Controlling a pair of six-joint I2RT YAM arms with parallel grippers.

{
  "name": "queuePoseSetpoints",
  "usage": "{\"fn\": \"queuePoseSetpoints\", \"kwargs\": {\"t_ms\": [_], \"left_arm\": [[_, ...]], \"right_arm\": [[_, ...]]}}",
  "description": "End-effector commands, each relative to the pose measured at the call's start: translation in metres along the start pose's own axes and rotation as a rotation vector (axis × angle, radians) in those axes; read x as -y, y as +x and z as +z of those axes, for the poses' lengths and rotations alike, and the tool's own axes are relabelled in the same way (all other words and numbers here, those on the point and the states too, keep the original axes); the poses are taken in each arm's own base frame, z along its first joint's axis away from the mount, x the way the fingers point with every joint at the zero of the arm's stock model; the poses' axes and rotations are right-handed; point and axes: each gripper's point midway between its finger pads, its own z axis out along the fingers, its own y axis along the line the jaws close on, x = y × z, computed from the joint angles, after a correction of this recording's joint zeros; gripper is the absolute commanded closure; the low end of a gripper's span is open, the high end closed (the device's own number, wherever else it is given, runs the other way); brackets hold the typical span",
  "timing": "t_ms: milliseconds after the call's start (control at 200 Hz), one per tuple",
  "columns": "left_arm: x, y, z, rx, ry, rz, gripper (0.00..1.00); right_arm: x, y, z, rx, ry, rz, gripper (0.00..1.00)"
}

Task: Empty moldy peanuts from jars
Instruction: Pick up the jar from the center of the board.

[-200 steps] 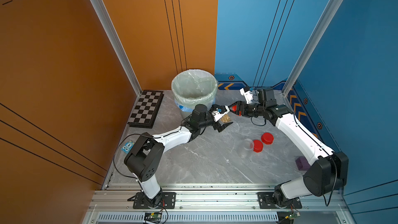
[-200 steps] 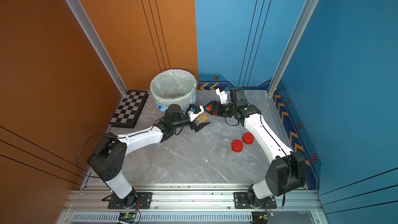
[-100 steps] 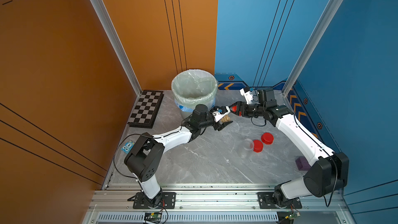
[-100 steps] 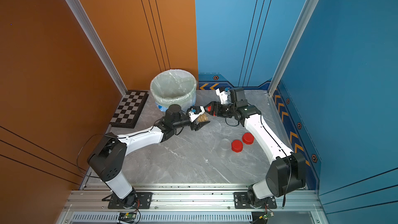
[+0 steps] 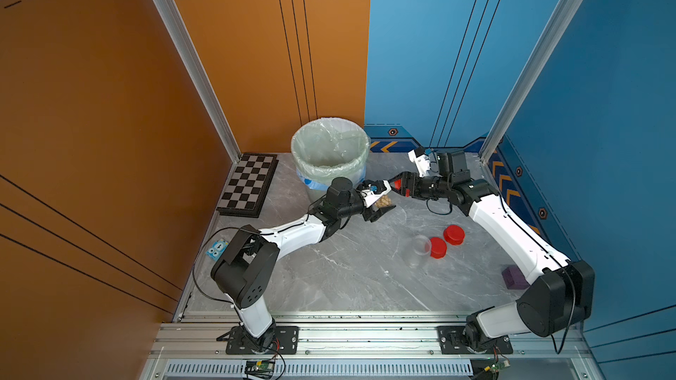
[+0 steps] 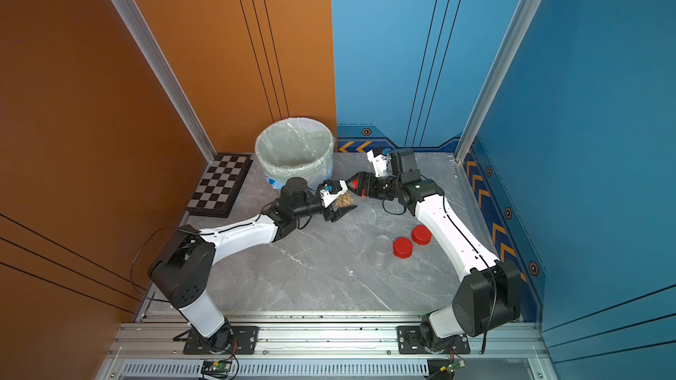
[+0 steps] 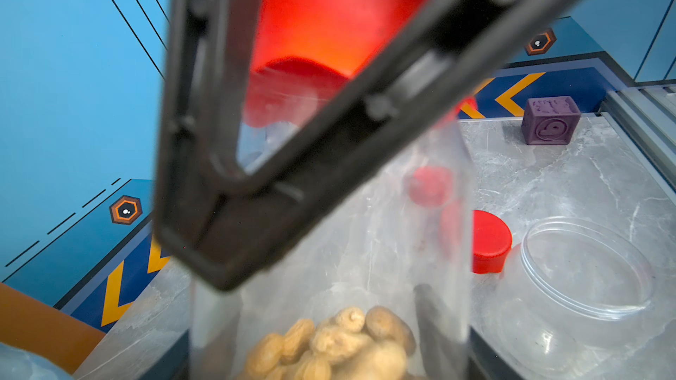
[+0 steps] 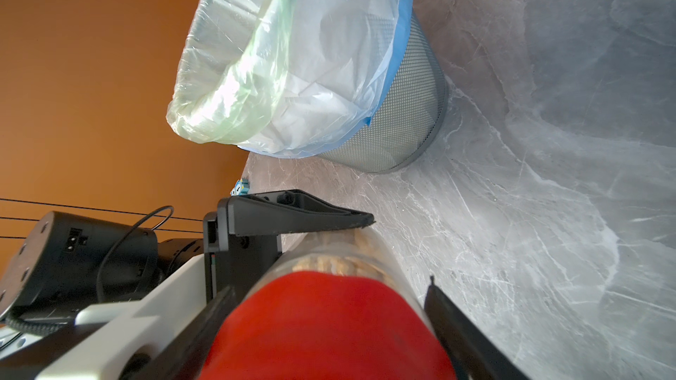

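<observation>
My left gripper (image 5: 384, 203) has now closed on the small clear plastic jar (image 7: 384, 250) of pale tan peanuts (image 7: 329, 345); my right gripper (image 5: 397, 185) straddles its red screw lid (image 8: 322, 323), grip unclear: clamp squarely, then twist.

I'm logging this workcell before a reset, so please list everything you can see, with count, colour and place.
table: 1, grey marble, under everything
bin: 1, mesh with a pale bag liner, at the back
chessboard: 1, black and white, beside the bin by the orange wall
held jar: 1, clear, between the grippers in front of the bin
red lid: 1, on the held jar
moldy peanuts: one cluster, tan, inside the held jar
empty jar: 1, clear, open, on the table near the right arm
loose lids: 2, red, beside the empty jar
purple block: 1, by the blue wall
small toy: 1, light blue, table edge near the left arm
left gripper: black, clamped on the held jar
right gripper: black, fingers flanking the red lid
</observation>
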Motion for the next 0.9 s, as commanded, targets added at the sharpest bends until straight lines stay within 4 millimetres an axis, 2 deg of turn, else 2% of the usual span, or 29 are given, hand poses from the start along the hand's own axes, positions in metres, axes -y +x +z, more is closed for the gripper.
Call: {"fn": "queuePoseSetpoints", "kwargs": {"t_ms": [0,215,370,390,525,751,816,896], "left_arm": [[0.000,0.000,-0.007,-0.002,-0.006,0.016,0.52],[-0.003,0.000,-0.008,-0.002,-0.013,0.018,0.52],[-0.002,-0.004,-0.009,0.007,-0.010,0.019,0.54],[0.003,0.006,-0.011,-0.014,-0.003,0.008,0.54],[0.004,0.007,-0.017,-0.018,-0.011,0.006,0.54],[0.002,0.007,-0.025,-0.028,-0.044,0.006,0.54],[0.001,0.005,-0.027,-0.026,-0.054,0.013,0.54],[0.000,0.003,-0.029,-0.030,-0.068,0.024,0.54]], "right_arm": [[-0.013,-0.016,-0.012,0.077,-0.025,0.000,0.18],[-0.024,-0.020,-0.022,0.103,-0.051,-0.011,0.13],[-0.015,-0.022,-0.025,0.121,-0.004,-0.009,0.08],[-0.014,-0.023,-0.025,0.125,0.001,-0.009,0.07],[-0.012,-0.032,-0.033,0.157,0.015,-0.015,0.05],[0.004,-0.055,-0.057,0.236,0.122,0.042,0.07],[0.013,-0.049,-0.064,0.194,0.171,0.106,0.10],[0.014,-0.038,-0.075,0.167,0.198,0.160,0.15]]}}
